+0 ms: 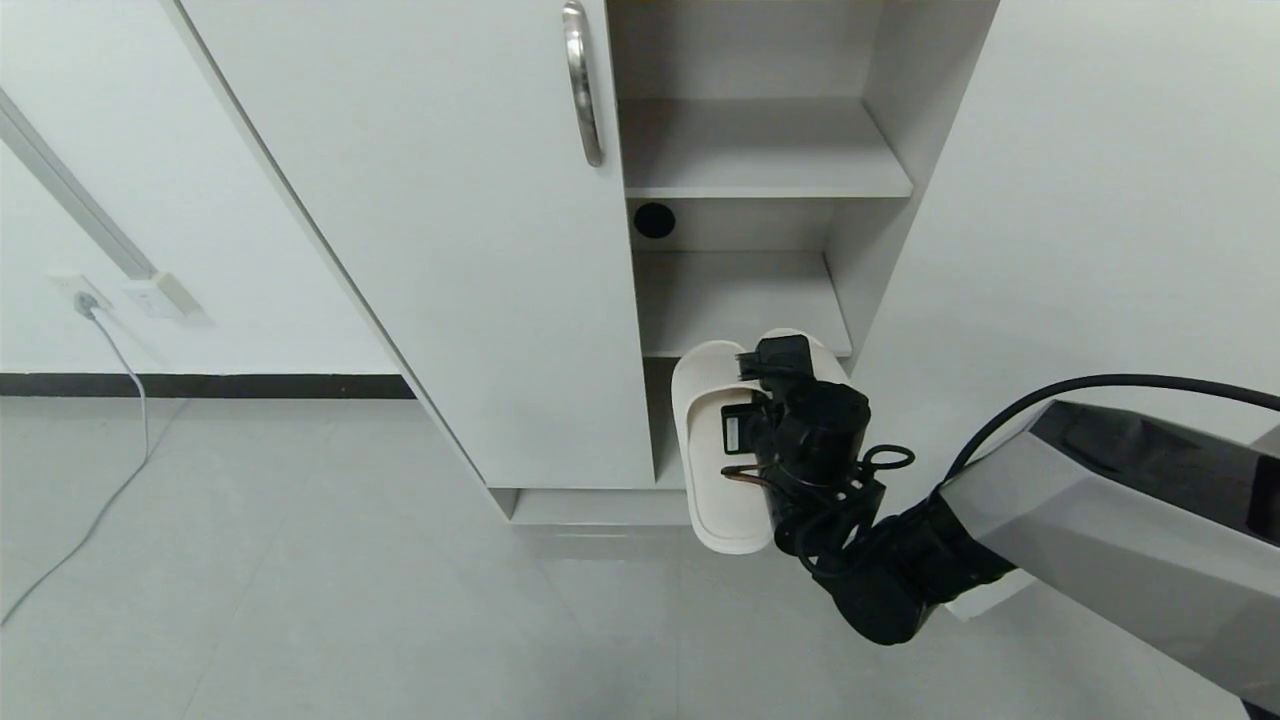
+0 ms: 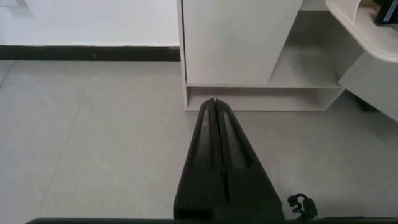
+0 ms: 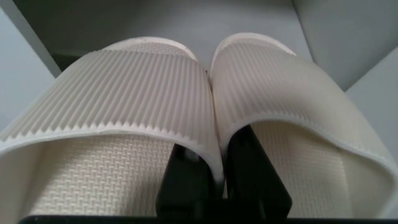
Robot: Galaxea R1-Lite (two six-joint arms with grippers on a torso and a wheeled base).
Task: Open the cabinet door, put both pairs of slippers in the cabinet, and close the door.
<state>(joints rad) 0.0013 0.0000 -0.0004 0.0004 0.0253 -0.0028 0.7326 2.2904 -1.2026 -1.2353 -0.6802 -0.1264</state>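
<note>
Slippers (image 1: 712, 450): cream pair, side by side, pinched by their adjoining inner strap edges in the right gripper (image 1: 772, 372). The right arm is stretched forward and holds them off the floor (image 1: 350, 600), just in front of the open cabinet (image 1: 890, 150) at lower shelf (image 1: 740, 300) height. Long axis runs robot-to-cabinet, toes toward the opening. Straps ribbed, footbeds pebbled, soft foam look. Left gripper (image 2: 215, 107) is well above the floor with its fingers pressed together, holding nothing.
</note>
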